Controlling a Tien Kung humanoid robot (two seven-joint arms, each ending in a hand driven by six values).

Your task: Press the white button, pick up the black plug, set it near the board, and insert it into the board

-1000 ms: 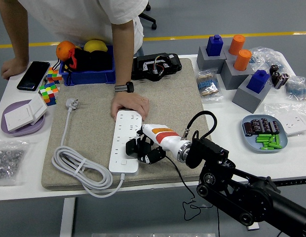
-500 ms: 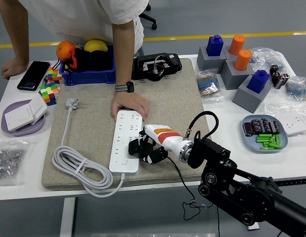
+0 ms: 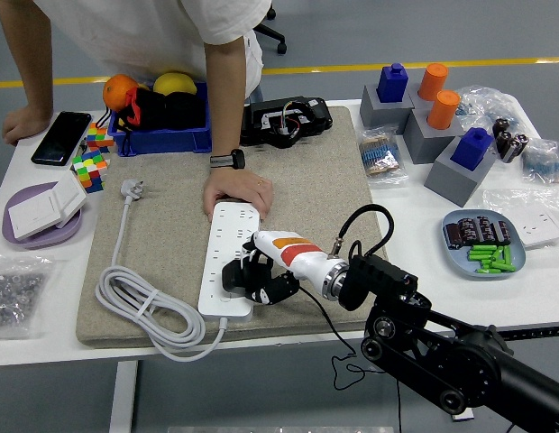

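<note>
A white power strip (image 3: pixel 227 257) lies lengthwise on the beige mat (image 3: pixel 171 225). A person's hand (image 3: pixel 236 189) presses down on its far end. My right hand (image 3: pixel 248 276) reaches in from the lower right, its black fingers curled around the black plug (image 3: pixel 236 275) over the strip's near half. The plug sits on or just above the strip's sockets; I cannot tell whether its pins are in. A black cable (image 3: pixel 370 216) loops up behind my right wrist. The strip's white button is visible at its near end. My left arm is out of sight.
The strip's white cord (image 3: pixel 140 311) coils on the mat's near left, its plug (image 3: pixel 131 188) at the far left. A purple plate (image 3: pixel 32 233), cubes (image 3: pixel 88 167), blue bin (image 3: pixel 162 135) and phone (image 3: pixel 60 137) stand left. Grey blocks (image 3: pixel 442 144) and a battery plate (image 3: pixel 482 244) are right.
My right hand has moved only slightly with the black plug, still over the strip's near half. The person's hand has stayed on the far end.
</note>
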